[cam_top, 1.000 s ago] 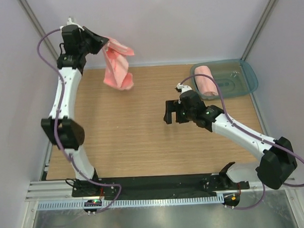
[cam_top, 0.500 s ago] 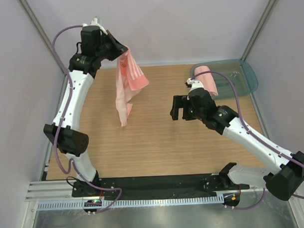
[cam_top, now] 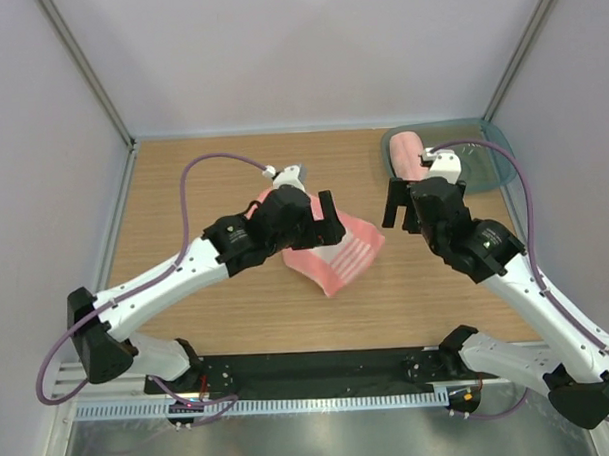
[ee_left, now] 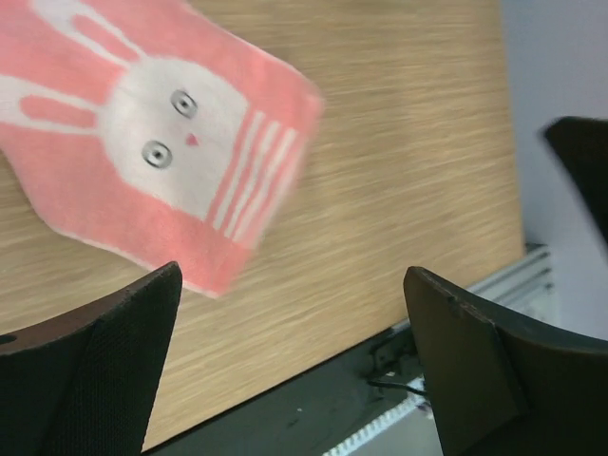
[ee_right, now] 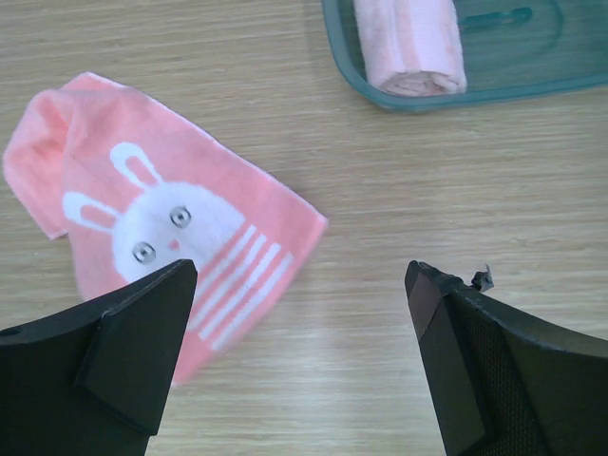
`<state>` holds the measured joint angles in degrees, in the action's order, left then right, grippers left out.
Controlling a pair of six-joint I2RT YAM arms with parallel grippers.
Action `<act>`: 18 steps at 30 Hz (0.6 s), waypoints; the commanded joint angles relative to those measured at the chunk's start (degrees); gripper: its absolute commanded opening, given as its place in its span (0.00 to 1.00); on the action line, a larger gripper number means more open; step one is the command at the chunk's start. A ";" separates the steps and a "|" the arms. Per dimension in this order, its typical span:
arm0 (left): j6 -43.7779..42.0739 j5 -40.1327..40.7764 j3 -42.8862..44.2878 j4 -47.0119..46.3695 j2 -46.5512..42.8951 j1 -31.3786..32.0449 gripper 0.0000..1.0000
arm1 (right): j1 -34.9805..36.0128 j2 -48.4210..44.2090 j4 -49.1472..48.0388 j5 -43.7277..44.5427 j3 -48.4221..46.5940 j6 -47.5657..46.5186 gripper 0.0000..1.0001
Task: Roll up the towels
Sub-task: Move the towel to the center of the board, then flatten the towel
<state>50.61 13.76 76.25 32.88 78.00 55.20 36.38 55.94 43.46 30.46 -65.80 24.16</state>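
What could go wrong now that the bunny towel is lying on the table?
The bunny towel lies askew with one end rumpled, so a roll might come out lopsided. The open left gripper and right gripper hover close together by it; reaching in at once, they might bump.

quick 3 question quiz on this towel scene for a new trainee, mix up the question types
1. True or false: the left gripper is clamped on the bunny towel.
2. Where is the rolled towel? A) in the left gripper B) in the teal tray C) under the bunny towel
3. How many towels are rolled at this moment?

Key
1. False: the left gripper's jaws stand open and the bunny towel lies spread out below them.
2. B
3. One
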 commanded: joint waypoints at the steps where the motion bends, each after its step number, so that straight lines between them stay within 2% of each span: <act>1: 0.90 6.70 -1.63 -0.05 1.28 -0.09 1.00 | -0.70 -0.48 2.24 4.44 -1.09 1.15 1.00; 5: 0.63 15.58 -5.75 5.34 -2.75 -0.70 1.00 | -0.78 0.39 1.63 0.24 -0.03 1.94 1.00; 8: 0.19 17.00 -10.48 5.44 -7.76 -3.60 1.00 | -0.79 0.83 -0.47 -4.25 1.99 1.33 1.00; 11: -0.51 12.80 -15.14 4.39 -10.14 -11.15 1.00 | -0.70 2.15 -2.85 -13.03 4.80 2.46 1.00; 12: -0.95 11.39 -16.47 3.69 -10.23 -15.52 1.00 | -0.78 3.11 -3.55 -17.93 5.76 3.25 1.00; 16: -2.35 5.32 -20.17 -0.18 -7.87 -23.97 1.00 | -0.61 6.09 -9.17 -29.02 13.22 7.29 1.00; 18: -3.32 4.26 -20.53 -2.11 -4.09 -25.57 1.00 | -0.08 7.16 -10.76 -29.58 14.90 9.22 1.00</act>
<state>49.36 21.54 56.60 35.38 70.15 31.79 35.88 61.89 37.63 9.06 -53.21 29.28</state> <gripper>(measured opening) 0.996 0.996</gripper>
